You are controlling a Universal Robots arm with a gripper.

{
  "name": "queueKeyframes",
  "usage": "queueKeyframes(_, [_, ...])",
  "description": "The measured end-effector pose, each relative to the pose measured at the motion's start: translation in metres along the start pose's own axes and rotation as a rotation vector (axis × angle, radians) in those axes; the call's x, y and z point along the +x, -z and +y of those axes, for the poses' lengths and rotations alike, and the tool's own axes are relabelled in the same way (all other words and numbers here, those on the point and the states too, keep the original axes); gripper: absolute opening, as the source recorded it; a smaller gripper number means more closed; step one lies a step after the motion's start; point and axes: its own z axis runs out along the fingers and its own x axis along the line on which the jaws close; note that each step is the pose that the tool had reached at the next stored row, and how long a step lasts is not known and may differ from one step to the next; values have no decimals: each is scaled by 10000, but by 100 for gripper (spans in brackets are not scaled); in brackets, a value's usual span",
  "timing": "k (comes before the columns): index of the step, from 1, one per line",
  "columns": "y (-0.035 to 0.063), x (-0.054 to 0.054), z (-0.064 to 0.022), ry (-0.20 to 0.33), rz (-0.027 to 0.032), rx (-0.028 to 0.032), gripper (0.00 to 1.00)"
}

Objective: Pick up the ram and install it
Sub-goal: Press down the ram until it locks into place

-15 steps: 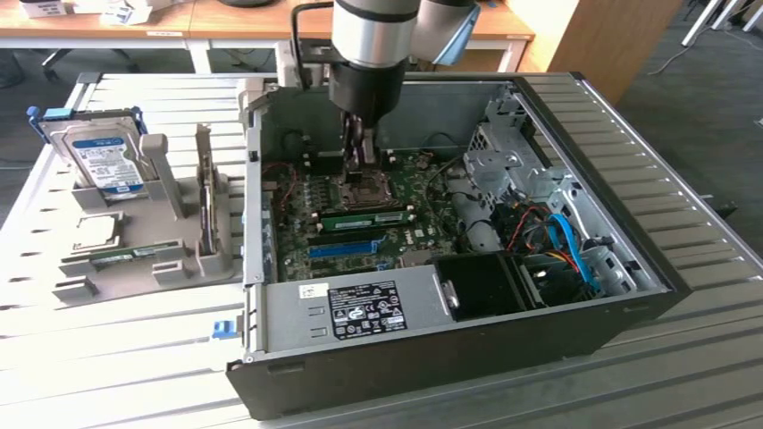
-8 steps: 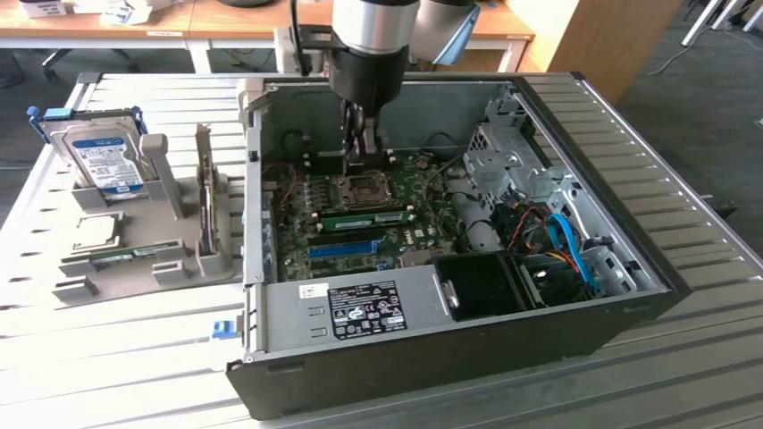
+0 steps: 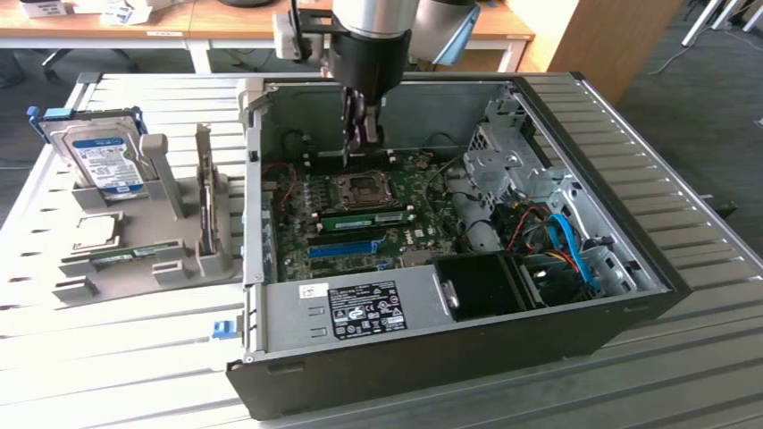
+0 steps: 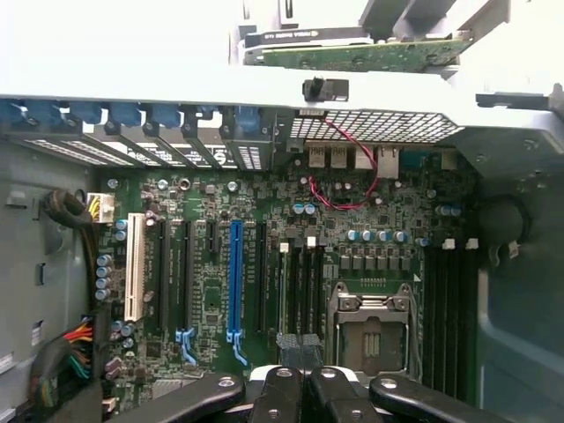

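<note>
A thin green ram stick point(image 3: 364, 217) lies seated on the green motherboard point(image 3: 357, 223), just beyond the long blue plastic slot point(image 3: 348, 245). Farther back, the black gripper point(image 3: 361, 136) hangs above, fingers pressed together, empty.

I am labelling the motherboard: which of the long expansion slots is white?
The white slot at the row's end, nearest the power cables; the others are black, except one blue slot.

My arm's black-and-silver wrist hangs straight down from above, the slim black two-finger gripper point(image 3: 361, 134) pointing vertically. In my wrist view the gripper's black fingers point(image 4: 280, 397) sit pressed close together, with no gap showing between them.
</note>
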Motion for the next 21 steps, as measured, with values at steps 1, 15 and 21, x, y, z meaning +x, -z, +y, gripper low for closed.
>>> queueKeyframes(1, [15, 0, 1, 0, 1, -1, 11])
queueKeyframes(15, [44, -1, -103, 1, 1, -5, 11])
queueKeyframes(21, [50, -1, -229, 0, 1, -22, 11])
